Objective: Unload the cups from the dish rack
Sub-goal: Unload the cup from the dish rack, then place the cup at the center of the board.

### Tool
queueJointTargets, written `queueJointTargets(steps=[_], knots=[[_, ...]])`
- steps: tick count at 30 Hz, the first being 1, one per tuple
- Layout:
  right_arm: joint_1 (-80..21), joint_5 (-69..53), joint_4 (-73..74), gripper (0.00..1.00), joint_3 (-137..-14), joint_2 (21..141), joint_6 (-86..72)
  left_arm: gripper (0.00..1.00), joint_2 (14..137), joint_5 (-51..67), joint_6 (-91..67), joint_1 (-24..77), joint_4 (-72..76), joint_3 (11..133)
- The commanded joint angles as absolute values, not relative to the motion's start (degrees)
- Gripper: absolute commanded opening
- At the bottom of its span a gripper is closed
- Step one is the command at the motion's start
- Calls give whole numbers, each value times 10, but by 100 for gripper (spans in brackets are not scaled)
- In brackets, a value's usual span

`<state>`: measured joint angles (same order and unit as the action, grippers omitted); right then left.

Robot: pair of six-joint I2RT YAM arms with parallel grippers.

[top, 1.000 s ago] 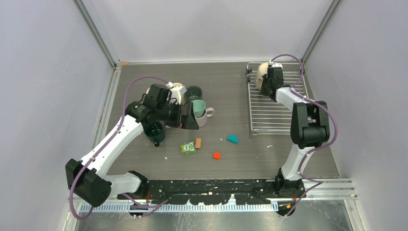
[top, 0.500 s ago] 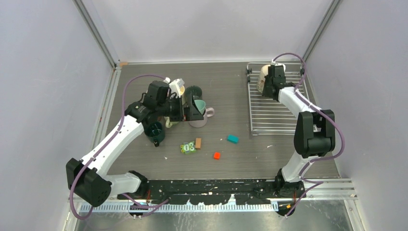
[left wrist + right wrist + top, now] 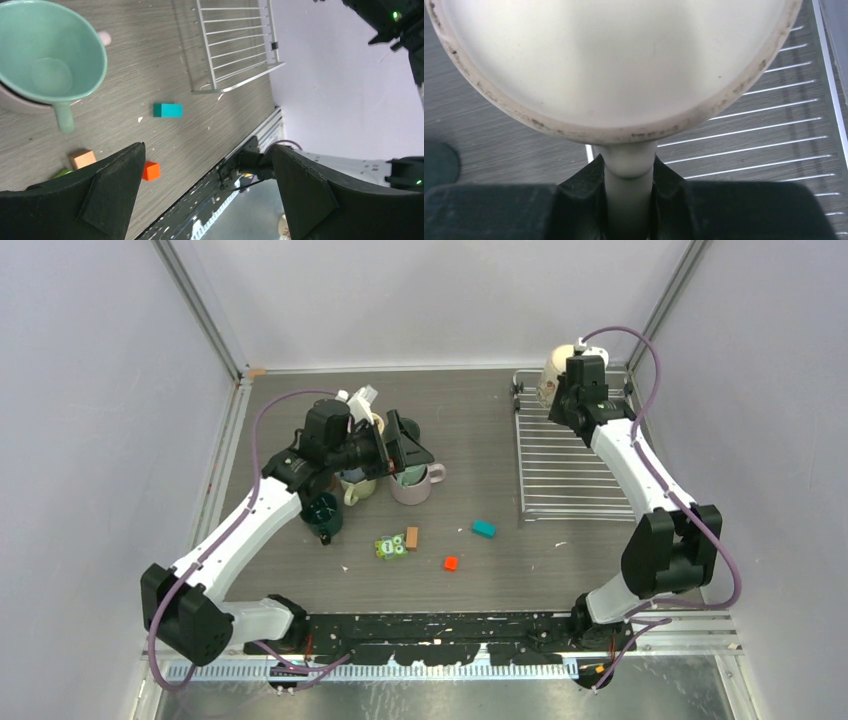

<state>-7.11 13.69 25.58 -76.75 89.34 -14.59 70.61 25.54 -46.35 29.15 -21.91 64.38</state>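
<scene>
Cream ceramic fills the right wrist view: the cream mug hangs rim-on to the lens, its handle pinched between the two black fingers of the right claw. From overhead, that claw holds the mug above the far left corner of the dish rack, at about 1 o'clock on the table. No other mug shows on the bars.

The left claw hovers with its fingers spread wide and nothing between them, over a cluster of mugs at about 10 o'clock. Its wrist camera shows, at the upper left beyond the left finger, a light teal mug sitting inside a mauve-pink mug. Just beside that pair, toward 9 o'clock, stands a pale mug, and a dark teal mug lies toward 7 o'clock of it.

Small toys are scattered at about 6 o'clock from the cluster: a green figure touching a tan block, an orange block and a teal block, the last lying nearest the rack.
</scene>
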Motion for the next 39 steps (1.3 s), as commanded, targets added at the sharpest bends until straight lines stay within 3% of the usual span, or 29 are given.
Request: queueJointTargets(steps=[1, 20, 33, 39], knots=[[-96, 141, 217, 1, -835, 812, -163, 100, 731, 260, -512, 293, -137, 670], [-234, 17, 263, 1, -894, 764, -262, 100, 887, 314, -687, 268, 119, 755], [-243, -94, 204, 1, -911, 793, -355, 99, 952, 334, -781, 234, 240, 781], [-243, -125, 182, 1, -915, 807, -378, 94, 982, 348, -858, 229, 350, 786]])
